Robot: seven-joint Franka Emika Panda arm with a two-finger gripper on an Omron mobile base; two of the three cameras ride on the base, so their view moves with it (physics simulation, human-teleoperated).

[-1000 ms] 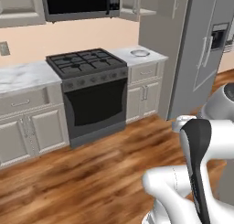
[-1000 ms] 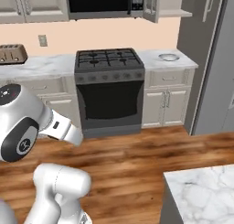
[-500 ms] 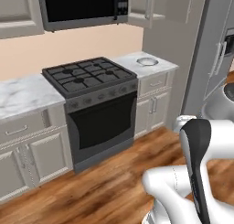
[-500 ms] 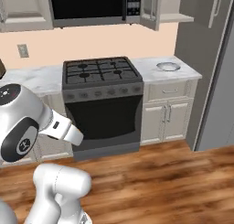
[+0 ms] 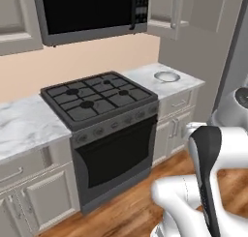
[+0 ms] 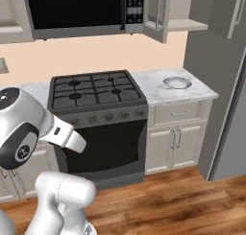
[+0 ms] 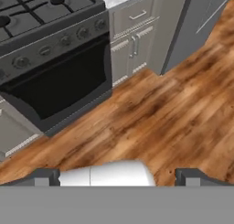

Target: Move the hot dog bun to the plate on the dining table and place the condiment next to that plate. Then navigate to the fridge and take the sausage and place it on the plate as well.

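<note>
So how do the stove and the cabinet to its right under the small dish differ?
The stove is dark grey with black burner grates on top; the cabinet is beige under a white marble counter. The stove has one large dark oven door below a row of knobs; the cabinet has a drawer above two small handled doors. Both stand against the same wall, tops level.

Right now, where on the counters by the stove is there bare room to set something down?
Bare marble lies left of the stove, running to the frame edge. On the right, the counter is bare between the stove and the small silvery dish, which takes the end toward the fridge. The stove top is all burner grates.
</note>
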